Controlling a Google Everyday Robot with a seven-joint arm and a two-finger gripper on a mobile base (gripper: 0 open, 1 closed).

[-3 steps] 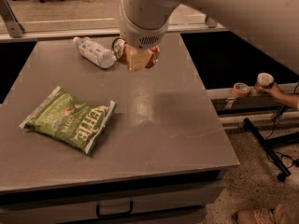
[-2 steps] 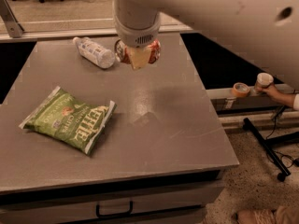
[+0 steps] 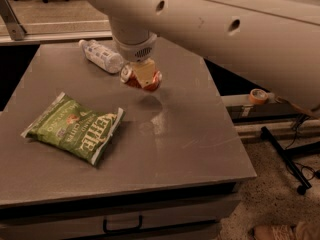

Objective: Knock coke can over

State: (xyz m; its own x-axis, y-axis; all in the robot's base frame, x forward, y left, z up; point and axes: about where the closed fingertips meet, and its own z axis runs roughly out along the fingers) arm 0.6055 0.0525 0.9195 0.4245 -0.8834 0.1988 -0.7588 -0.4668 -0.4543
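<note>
My gripper (image 3: 143, 74) hangs at upper centre of the frame, right over the coke can (image 3: 154, 80); I cannot tell whether it is open or closed. The risk, as I judge it, is that the can rolls left into the water bottle (image 3: 101, 56) or gets crushed if I press down. The can is red and is in the air above the grey table (image 3: 190, 134), its silver top facing left.
</note>
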